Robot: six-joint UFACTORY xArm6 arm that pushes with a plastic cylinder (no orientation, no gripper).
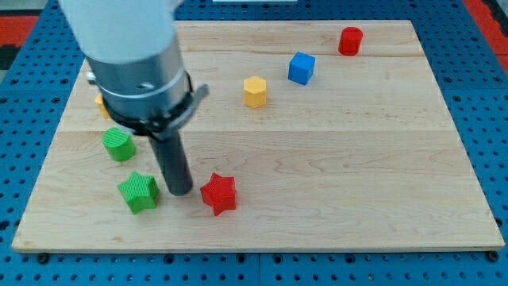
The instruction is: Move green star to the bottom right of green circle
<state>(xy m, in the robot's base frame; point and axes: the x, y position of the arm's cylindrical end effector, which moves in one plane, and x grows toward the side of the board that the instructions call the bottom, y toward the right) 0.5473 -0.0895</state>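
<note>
My tip (181,191) rests on the wooden tabletop (341,175) just right of the green star (139,192) and left of the red star (218,194), close to both without clearly touching either. The green star lies near the front left, just below and slightly right of the green circle (118,144). Farther back sit a yellow hexagon (254,91), a blue cube (301,67), a red cylinder (350,40), and what may be a yellow block (101,105) mostly hidden behind the arm, which carries no hand.
</note>
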